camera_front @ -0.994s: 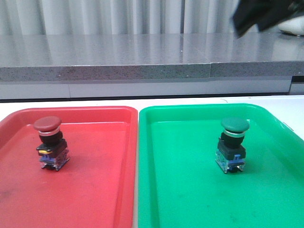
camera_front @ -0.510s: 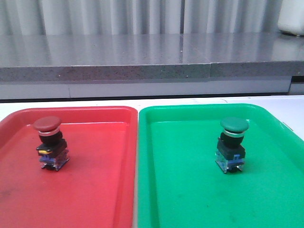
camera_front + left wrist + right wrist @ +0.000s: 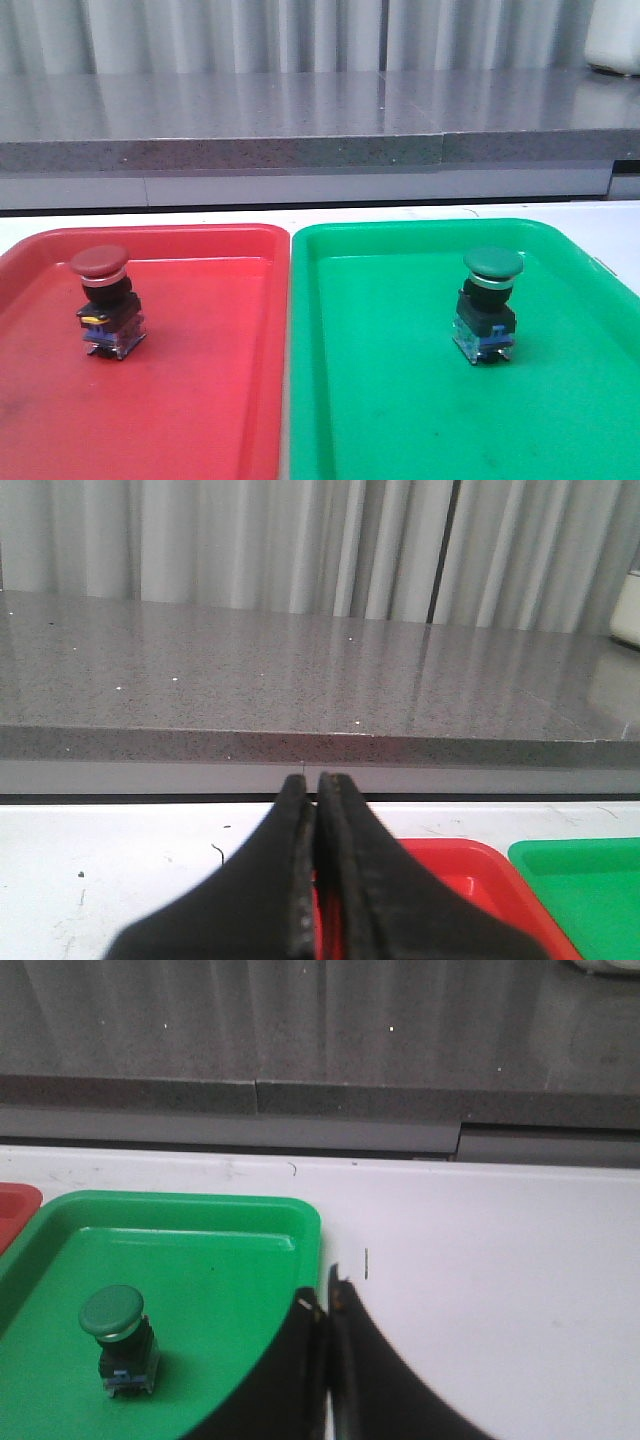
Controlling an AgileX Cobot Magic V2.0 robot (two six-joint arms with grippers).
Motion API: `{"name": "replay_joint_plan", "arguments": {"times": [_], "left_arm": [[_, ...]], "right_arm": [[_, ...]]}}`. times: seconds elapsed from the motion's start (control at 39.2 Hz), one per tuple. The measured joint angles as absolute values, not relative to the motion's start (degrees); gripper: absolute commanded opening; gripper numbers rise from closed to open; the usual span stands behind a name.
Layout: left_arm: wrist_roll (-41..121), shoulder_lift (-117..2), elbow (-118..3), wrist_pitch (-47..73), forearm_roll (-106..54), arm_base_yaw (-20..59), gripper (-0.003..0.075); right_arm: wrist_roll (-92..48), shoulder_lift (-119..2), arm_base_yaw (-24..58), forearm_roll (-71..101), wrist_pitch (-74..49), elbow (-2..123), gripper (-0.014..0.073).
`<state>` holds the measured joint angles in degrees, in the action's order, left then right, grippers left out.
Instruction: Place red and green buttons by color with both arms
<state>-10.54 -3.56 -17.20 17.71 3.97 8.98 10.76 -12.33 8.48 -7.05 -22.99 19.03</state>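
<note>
The red button [image 3: 102,298] stands upright in the red tray [image 3: 200,400], at its left. The green button [image 3: 490,303] stands upright in the green tray [image 3: 400,400], at its right, and also shows in the right wrist view [image 3: 120,1340]. Neither arm shows in the front view. My left gripper [image 3: 312,785] is shut and empty, above the near edge of the red tray [image 3: 460,865]. My right gripper [image 3: 328,1295] is shut and empty, over the right rim of the green tray [image 3: 200,1260], apart from the green button.
The two trays lie side by side on a white table [image 3: 400,212]. A grey stone ledge [image 3: 300,120] runs along the back, with a pleated curtain behind it. A white object [image 3: 615,40] stands at the far right on the ledge.
The black arm seen at the top right of the front view one second ago has left that view. The buttons and trays have not moved.
</note>
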Motion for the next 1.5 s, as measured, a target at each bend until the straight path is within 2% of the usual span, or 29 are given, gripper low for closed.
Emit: {"name": "replay_joint_plan", "arguments": {"times": [0.97, 1.38, 1.5], "left_arm": [[-10.5, -3.0, -16.1, 17.4, 4.0, 8.9, -0.0020], [-10.5, 0.3, 0.1, 10.4, 1.5, -1.3, -0.0020], [-10.5, 0.3, 0.2, 8.1, 1.3, -2.7, -0.0020]], "right_arm": [[10.7, -10.7, 8.5, -7.2, -22.6, 18.9, -0.0068], [10.7, -10.7, 8.5, -7.2, -22.5, 18.9, -0.0068], [10.6, -10.7, 8.5, -7.3, -22.5, 18.9, -0.0068]]}}
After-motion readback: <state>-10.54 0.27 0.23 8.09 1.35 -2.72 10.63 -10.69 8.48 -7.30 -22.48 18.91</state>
